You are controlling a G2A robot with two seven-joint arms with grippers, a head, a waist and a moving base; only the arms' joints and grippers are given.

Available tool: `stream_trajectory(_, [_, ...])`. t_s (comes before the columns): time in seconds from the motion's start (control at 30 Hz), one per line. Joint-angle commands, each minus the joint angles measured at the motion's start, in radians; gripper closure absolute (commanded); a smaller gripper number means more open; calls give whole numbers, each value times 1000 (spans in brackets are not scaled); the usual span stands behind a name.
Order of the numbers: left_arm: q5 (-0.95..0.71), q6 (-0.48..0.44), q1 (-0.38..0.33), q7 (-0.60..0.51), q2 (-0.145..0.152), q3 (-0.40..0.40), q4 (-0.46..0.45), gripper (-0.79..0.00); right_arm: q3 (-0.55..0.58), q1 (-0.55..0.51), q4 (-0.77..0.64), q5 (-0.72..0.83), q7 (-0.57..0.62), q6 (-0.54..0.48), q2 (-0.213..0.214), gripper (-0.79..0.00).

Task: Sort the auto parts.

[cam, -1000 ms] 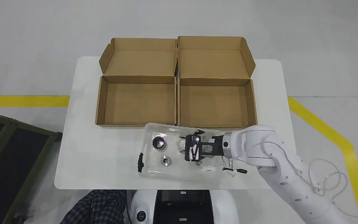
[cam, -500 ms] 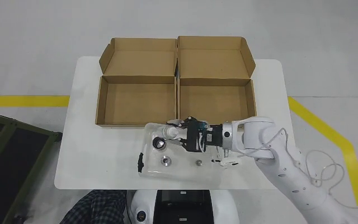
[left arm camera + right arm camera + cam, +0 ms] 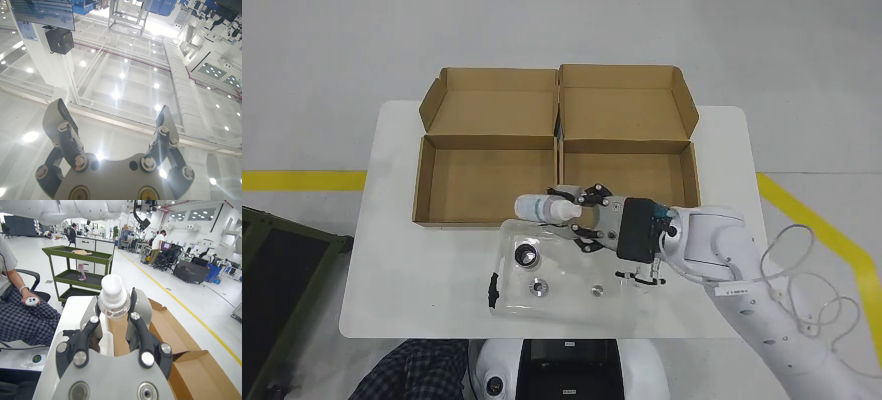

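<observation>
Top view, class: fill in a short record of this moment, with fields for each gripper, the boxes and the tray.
Right gripper: shut on a clear bottle with a white cap, held sideways by the tray's far edge
Left gripper: open, holding nothing, pointed at the ceiling
Cardboard boxes: left box and right box, lids open, both empty
Clear tray: nearer the robot than the boxes, small metal parts inside

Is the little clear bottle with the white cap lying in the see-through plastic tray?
No, the right gripper holds the clear white-capped bottle up over the far rim of the transparent plastic tray.
</observation>
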Motion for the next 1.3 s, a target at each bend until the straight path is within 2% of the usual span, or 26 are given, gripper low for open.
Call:
stream_trajectory(0.0, [0, 0, 0, 0, 0, 0, 0, -785, 15, -9, 0, 11, -51, -6, 0, 0])
stream_trajectory(0.57, [0, 0, 0, 0, 0, 0, 0, -785, 124, -84, -23, 28, -254, -26, 0, 0])
stream_trajectory(0.77, [0, 0, 0, 0, 0, 0, 0, -785, 138, -103, -32, 14, -278, 11, -4, 0])
stream_trajectory(1.27, [0, 0, 0, 0, 0, 0, 0, -785, 168, -130, -63, 8, -259, 9, -8, 0])
